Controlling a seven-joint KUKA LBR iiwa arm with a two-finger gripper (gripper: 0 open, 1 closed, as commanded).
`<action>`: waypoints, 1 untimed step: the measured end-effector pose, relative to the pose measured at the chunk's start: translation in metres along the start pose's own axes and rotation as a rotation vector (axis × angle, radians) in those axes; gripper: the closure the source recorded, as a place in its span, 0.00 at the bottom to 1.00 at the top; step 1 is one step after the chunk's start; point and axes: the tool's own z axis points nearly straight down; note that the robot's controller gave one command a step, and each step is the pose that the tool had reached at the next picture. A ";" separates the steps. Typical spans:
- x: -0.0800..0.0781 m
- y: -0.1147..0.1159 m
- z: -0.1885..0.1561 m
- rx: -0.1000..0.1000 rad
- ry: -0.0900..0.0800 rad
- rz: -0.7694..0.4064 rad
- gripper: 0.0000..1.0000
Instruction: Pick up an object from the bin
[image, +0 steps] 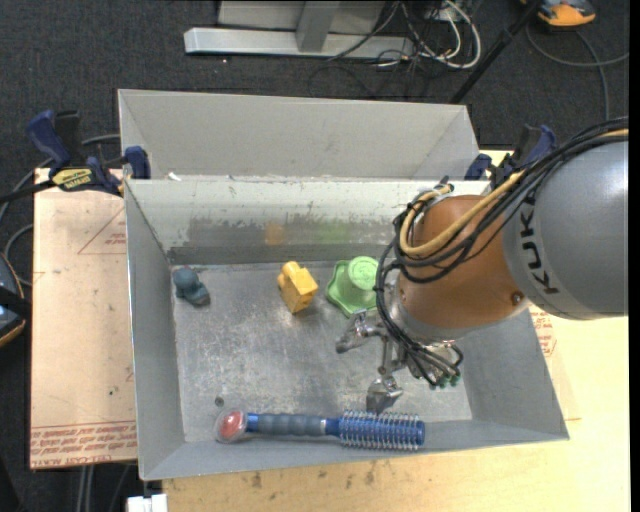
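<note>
My gripper (368, 364) hangs over the right middle of the bin floor, below the orange wrist cover. Its two metal fingers stand apart, open, with nothing between them. One fingertip (351, 337) points toward the green thing; the other (383, 395) is just above the bristle head of a blue hairbrush (330, 428). The brush lies along the front wall and has a pink knob on its left end. A light green cup-like thing (355, 284) sits behind the gripper, partly covered by the wrist. A yellow block (297, 286) stands to its left.
A small grey-blue figure (190, 287) lies near the back left corner. The arm and its cables cover the bin's right side. Bare floor lies between the figure, the yellow block and the brush.
</note>
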 end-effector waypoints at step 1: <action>-0.005 0.008 0.073 0.005 -0.020 0.026 0.00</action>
